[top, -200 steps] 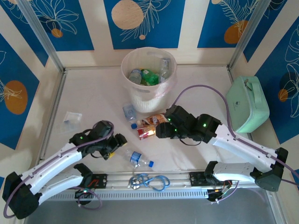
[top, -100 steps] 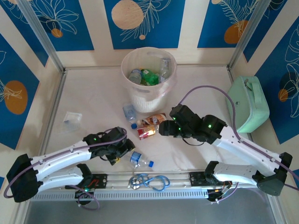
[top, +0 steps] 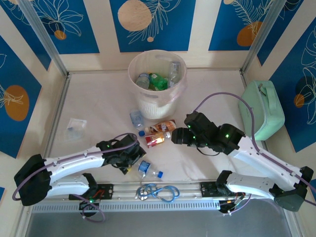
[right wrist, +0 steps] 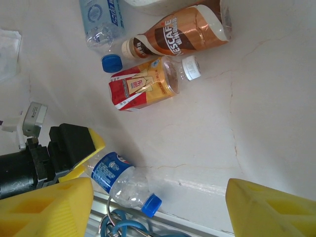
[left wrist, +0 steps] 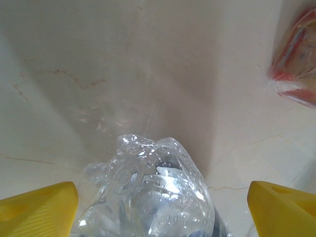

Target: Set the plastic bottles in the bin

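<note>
Several bottles (top: pixel 157 80) sit in the bin (top: pixel 153 106) — four are left on the table (top: pixel 98 98) before it. The left gripper (top: pixel 132 163), wide open, straddles the blue-label bottle (top: pixel 148 170) without gripping it; the right gripper (top: pixel 177 137) hangs open, empty.

Left end effector (top: pixel 131 161) low, jaws spread, right end effector (top: pixel 175 136) hovering, jaws apart

The pale, veined table (top: pixel 98 98) is carrying a loose scatter. The white perforated bin (top: pixel 155 106) is standing at its far middle, a clear blue-capped bottle (top: pixel 137 120) lying near its foot. Just nearer, a brown Nescafé bottle (top: pixel 160 127) and a red-labelled bottle (top: pixel 155 140) are lying side by side. A blue-labelled clear bottle (top: pixel 148 169) is lying close to the front rail (top: pixel 197 189). A mint-green case (top: pixel 261 109) is sitting at the right edge, a crumpled clear wrapper (top: pixel 76 127) lying well off left.
</note>
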Robot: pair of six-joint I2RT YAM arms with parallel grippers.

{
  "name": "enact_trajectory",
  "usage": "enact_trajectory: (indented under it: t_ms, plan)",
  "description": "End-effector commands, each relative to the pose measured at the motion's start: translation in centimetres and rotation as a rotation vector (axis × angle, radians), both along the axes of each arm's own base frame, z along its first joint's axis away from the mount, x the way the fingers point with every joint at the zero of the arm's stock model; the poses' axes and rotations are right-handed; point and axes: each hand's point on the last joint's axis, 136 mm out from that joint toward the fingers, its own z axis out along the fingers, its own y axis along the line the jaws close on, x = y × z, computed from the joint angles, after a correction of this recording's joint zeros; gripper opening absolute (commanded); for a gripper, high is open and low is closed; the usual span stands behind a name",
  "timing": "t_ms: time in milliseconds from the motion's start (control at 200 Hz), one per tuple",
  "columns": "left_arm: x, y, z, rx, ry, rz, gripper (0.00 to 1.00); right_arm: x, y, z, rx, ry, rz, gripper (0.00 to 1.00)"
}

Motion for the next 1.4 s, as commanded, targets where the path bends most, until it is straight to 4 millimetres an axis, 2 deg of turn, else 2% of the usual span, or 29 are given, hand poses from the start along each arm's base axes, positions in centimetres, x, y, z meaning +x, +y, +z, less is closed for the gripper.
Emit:
enact_trajectory:
  t_ms: [0,85,205,435,620,830,1140,1216,1396]
  plan:
    - [-0.2,0.1,-1.5,0.019,0.037,0.058,0.88,-0.1,-0.5,-0.5,-0.013,0.011,-0.008,0.72]
    - [-0.3,-0.3,-2.5,0.020,0.063,0.054,0.87,0.0,-0.5,-0.7,-0.018,0.020,-0.009,0.71]
    - [-0.3,-1.1,-3.0,0.002,0.081,0.049,0.80,-0.1,-0.6,-0.7,-0.020,0.022,-0.009,0.70]
    - [0.6,-1.1,-1.8,-0.023,0.037,0.059,0.66,-0.1,-0.9,-0.1,-0.015,0.013,-0.013,0.64]
    - [1.6,-1.3,-0.3,-0.057,-0.009,0.044,0.64,0.2,-0.4,0.8,0.004,-0.001,0.001,0.63]
    - [4.0,-0.5,4.7,-0.111,-0.161,-0.005,0.63,-0.3,1.5,2.6,0.050,-0.035,0.080,0.62]
    - [6.8,3.1,13.6,-0.285,-0.409,-0.038,0.61,-2.6,7.4,6.5,0.347,-0.018,0.332,0.70]
    - [7.6,3.0,15.6,-0.339,-0.453,-0.075,0.60,-3.2,8.7,7.2,0.403,-0.004,0.389,0.70]
    - [8.7,1.2,20.2,-0.452,-0.556,-0.195,0.57,-4.0,10.8,7.8,0.453,0.019,0.466,0.64]
